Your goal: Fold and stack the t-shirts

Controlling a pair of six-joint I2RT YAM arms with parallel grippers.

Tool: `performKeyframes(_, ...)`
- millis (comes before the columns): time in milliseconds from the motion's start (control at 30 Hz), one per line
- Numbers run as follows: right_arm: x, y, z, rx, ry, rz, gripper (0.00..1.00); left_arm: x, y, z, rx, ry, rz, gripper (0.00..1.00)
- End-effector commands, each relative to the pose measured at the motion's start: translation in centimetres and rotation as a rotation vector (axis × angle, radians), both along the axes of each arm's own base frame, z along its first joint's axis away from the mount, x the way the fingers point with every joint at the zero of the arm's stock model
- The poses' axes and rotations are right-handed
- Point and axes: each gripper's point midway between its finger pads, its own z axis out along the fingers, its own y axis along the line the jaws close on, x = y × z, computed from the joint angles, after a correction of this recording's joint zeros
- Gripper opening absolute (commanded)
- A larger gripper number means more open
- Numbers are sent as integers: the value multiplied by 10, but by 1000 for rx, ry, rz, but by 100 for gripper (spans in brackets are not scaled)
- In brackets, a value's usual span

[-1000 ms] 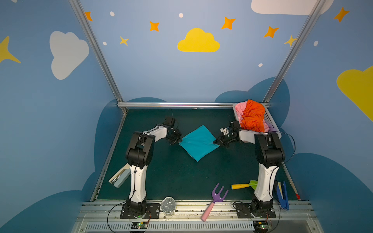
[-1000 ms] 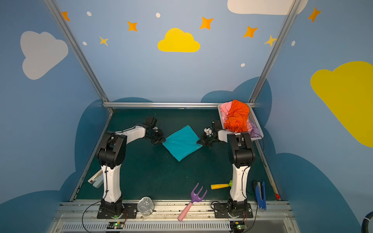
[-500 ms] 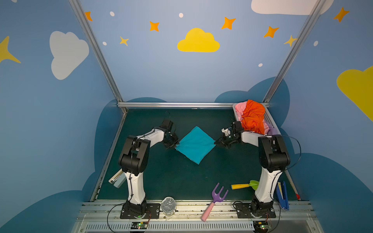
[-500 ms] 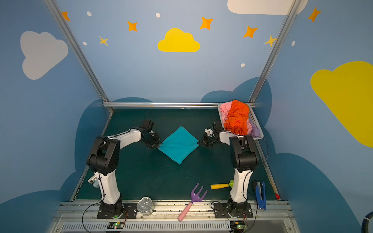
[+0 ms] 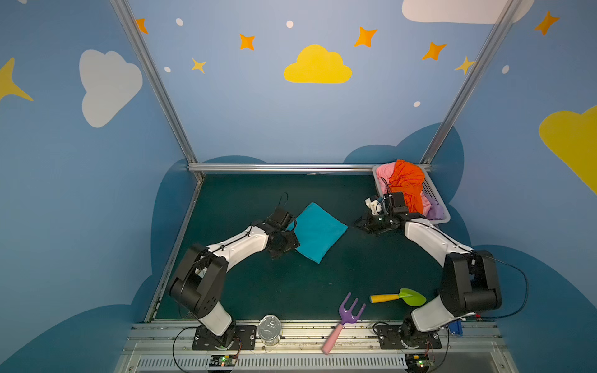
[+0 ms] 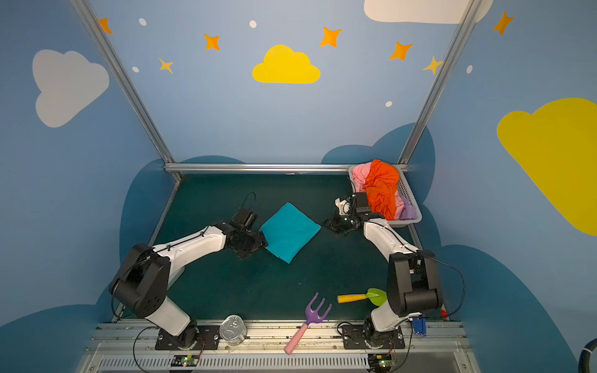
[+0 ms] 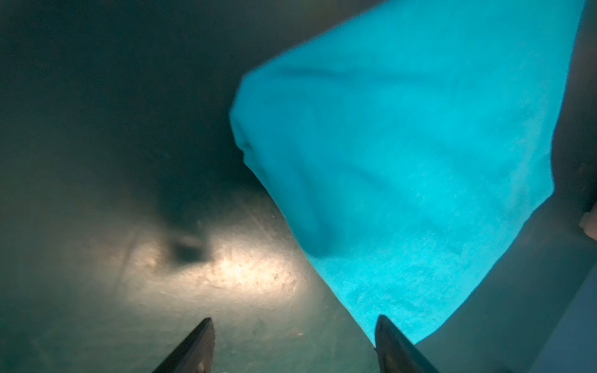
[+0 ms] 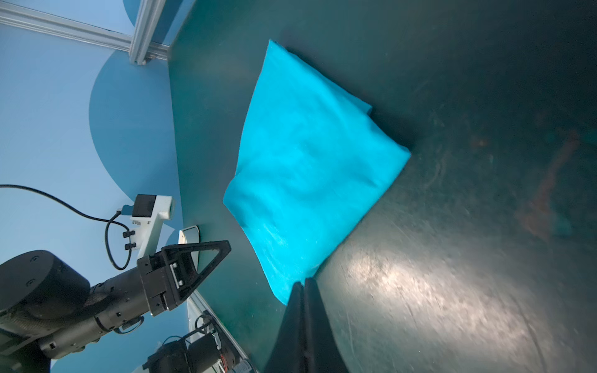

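Blue walls [image 5: 258, 122] with clouds [image 5: 318, 66] and stars [image 5: 247, 42] enclose a dark green tabletop [image 5: 274, 290]

Both top views look steeply down from high in front, sharing the whole desk [image 5: 290, 287]. The left wrist view sits low behind the left pincer [image 7: 294, 319], teal cloth [image 7: 403, 161] close ahead of its tips; the right wrist view, behind the right pincer [image 8: 304, 282], sees that cloth too.
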Motion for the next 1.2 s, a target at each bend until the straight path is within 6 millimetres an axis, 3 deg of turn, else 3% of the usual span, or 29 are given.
performKeyframes(0, -13, -9, -3, -44, 9, 9, 0, 10, -4, -13, 33, -3, 37, 87)
performKeyframes(133, -17, -13, -5, -54, 9, 11, 0, 20, -19, -34, 17, 24, 40, 91)
performKeyframes(267, -18, -16, -11, -60, 21, 13, 0, 31, -28, -52, -3, 36, 53, 87)
performKeyframes(333, -17, -17, -15, -58, 33, 14, 0, 36, -34, -59, -10, 44, 50, 74)
performKeyframes(400, -14, -16, -20, -49, 47, 15, 0, 40, -38, -66, -16, 57, 48, 51)
performKeyframes(467, -12, -15, -24, -41, 57, 14, 0, 43, -41, -71, -21, 68, 45, 34)
performKeyframes(567, -8, -14, -28, -35, 66, 12, 0, 47, -37, -76, -26, 82, 50, 18)
performKeyframes(700, -4, -13, -33, -30, 81, 10, 0, 60, -8, -73, -43, 102, 89, 4)
performKeyframes(867, 1, -11, -38, -22, 99, 7, 0, 90, 62, -60, -1, 107, 147, 4)
performKeyframes(1033, 9, -9, -43, -18, 112, 0, 0, 120, 115, -46, 16, 124, 144, 4)
performKeyframes(1167, 18, -5, -47, -24, 124, 0, 0, 133, 156, -46, -8, 162, 195, 4)
